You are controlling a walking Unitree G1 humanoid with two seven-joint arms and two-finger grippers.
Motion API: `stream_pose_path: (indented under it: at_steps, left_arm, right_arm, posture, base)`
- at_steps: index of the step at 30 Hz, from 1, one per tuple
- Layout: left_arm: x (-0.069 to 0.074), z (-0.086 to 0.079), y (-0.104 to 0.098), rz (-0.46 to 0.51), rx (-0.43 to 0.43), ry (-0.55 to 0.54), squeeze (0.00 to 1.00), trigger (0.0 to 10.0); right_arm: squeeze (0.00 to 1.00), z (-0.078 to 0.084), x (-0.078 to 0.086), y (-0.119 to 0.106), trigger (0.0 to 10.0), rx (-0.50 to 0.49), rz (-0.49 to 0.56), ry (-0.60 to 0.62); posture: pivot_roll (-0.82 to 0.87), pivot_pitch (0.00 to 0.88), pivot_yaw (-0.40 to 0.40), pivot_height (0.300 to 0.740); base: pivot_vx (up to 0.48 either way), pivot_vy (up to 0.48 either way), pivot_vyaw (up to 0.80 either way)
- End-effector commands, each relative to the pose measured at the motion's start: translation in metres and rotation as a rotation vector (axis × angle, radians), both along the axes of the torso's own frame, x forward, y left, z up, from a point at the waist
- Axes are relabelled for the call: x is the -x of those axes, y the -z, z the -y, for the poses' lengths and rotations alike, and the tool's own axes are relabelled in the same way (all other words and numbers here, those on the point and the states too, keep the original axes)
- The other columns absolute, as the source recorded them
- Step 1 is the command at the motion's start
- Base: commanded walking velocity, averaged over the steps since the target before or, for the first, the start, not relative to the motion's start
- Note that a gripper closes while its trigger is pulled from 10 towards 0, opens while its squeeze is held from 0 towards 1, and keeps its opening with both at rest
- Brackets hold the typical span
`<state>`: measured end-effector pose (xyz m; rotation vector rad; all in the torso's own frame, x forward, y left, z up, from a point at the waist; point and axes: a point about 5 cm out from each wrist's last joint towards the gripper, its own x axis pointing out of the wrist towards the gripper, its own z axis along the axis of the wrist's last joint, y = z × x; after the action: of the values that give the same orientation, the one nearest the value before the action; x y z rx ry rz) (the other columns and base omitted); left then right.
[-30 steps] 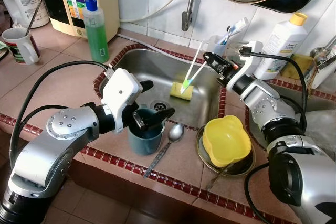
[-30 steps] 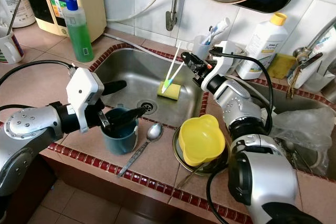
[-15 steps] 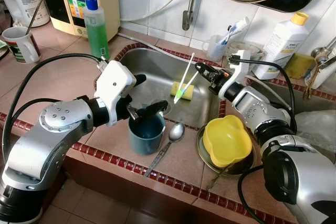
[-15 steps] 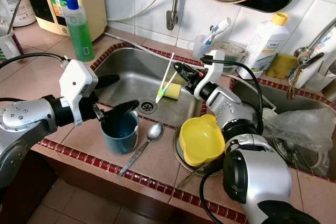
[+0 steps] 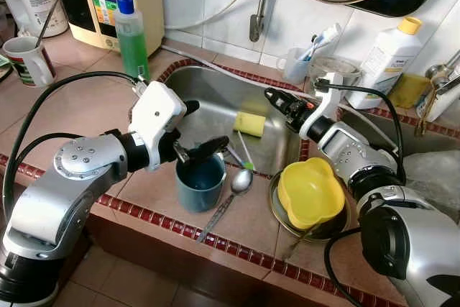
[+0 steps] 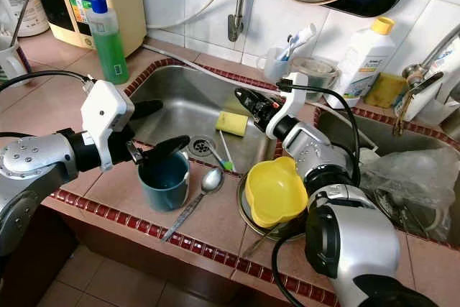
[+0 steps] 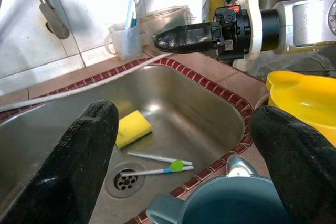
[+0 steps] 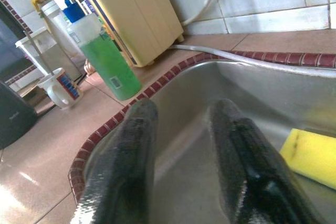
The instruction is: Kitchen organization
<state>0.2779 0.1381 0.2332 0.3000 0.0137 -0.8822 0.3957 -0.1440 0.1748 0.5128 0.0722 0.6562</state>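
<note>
Landmark: stainless steel sink basin (image 5: pixel 208 109).

Right gripper (image 5: pixel 277 98) hangs over the basin's right side, near the rim. Fingers parted by a narrow gap, nothing between them (right wrist view shows bare steel in the gap).

Two thin white sticks with a green tip (image 5: pixel 243 154) lie flat on the basin floor, just beside the drain (image 7: pixel 125 179), crossing near the green end. Yellow rectangular sponge (image 5: pixel 249 124) rests on the basin floor beyond them, toward the wall.

Left gripper (image 5: pixel 192 131) sits at the basin's front rim, fingers spread wide, one above the dark teal plastic mug (image 5: pixel 199 182) and the other above the basin. The mug stands upright on the tiled ledge in front of the basin. A metal spoon (image 5: pixel 228 197) lies on the same ledge, just beside the mug; a yellow lobed plastic bowl (image 5: pixel 309 192) sits on a dish to the ledge's right.

Judgement: the step in hand appears to be getting the sticks into the mug. The sticks are in the basin, not the mug. The next move likely calls for the right gripper to descend to the basin floor and pinch both sticks near their crossing; flat, thin items on steel may slip.
</note>
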Motion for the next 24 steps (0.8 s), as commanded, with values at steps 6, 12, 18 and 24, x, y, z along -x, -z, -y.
stream_pose_path:
  at_steps: [6,12,18,24]
  left_arm:
    - [-0.001,0.003,-0.002,0.017,0.008,-0.002,0.00,10.0]
    - [0.000,0.001,-0.003,0.038,0.054,-0.021,0.00,10.0]
    - [-0.008,-0.006,-0.010,0.067,0.109,-0.077,0.00,10.0]
    - [-0.013,-0.009,-0.007,0.077,0.198,-0.145,0.00,10.0]
  right_arm:
    - [1.00,-0.001,-0.003,-0.012,10.0,0.001,0.062,-0.001]
    - [1.00,-0.002,-0.002,-0.018,10.0,0.009,0.126,-0.014]
    - [1.00,-0.008,0.002,-0.022,10.0,0.035,0.221,-0.058]
    - [0.16,-0.011,0.008,-0.029,10.0,0.052,0.332,-0.061]
  posture:
    - [0.18,0.024,-0.115,0.740]
    - [0.18,0.009,-0.115,0.740]
    - [0.18,0.000,-0.113,0.740]
    - [0.17,0.000,-0.108,0.740]
  base:
    - [0.000,0.000,0.00]
    - [0.000,0.000,0.00]
    - [0.000,0.000,0.00]
    - [0.000,0.000,0.00]
